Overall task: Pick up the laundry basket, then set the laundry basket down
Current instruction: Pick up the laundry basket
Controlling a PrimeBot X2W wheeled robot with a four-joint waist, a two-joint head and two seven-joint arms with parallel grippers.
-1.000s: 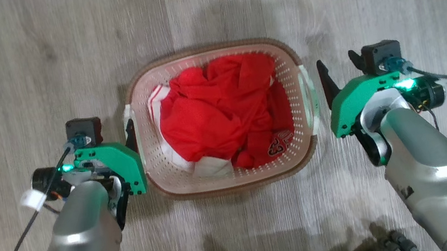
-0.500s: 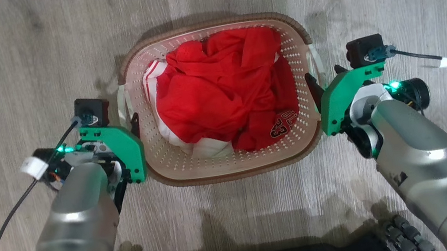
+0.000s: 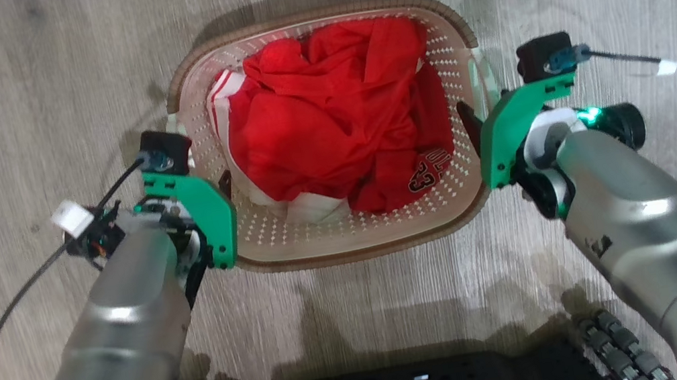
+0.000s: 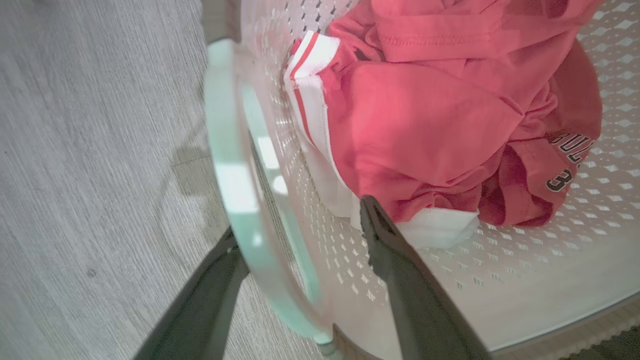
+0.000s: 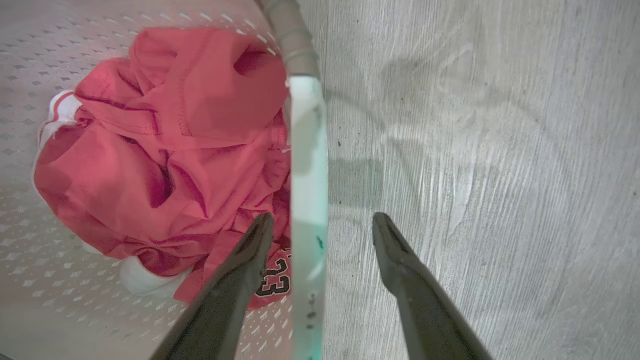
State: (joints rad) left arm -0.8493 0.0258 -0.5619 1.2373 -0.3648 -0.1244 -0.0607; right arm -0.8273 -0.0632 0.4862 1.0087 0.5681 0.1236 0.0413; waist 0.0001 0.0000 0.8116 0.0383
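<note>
At each side of the laundry basket (image 3: pixel 311 18), left gripper (image 4: pixel 299 220) and right gripper (image 5: pixel 322 217) are spread wide around its handles (image 4: pixel 232 165). Squeezing, lifting and setting down all seem left.

Camera layout
My head view looks straight down; both wrist views sit close, sharing the laundry basket (image 3: pixel 352 235).

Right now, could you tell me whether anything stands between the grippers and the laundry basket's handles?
Nothing visible does. The left gripper has open fingers astride the left handle of the laundry basket, the right gripper astride the right handle. The red clothes lie inside.
</note>
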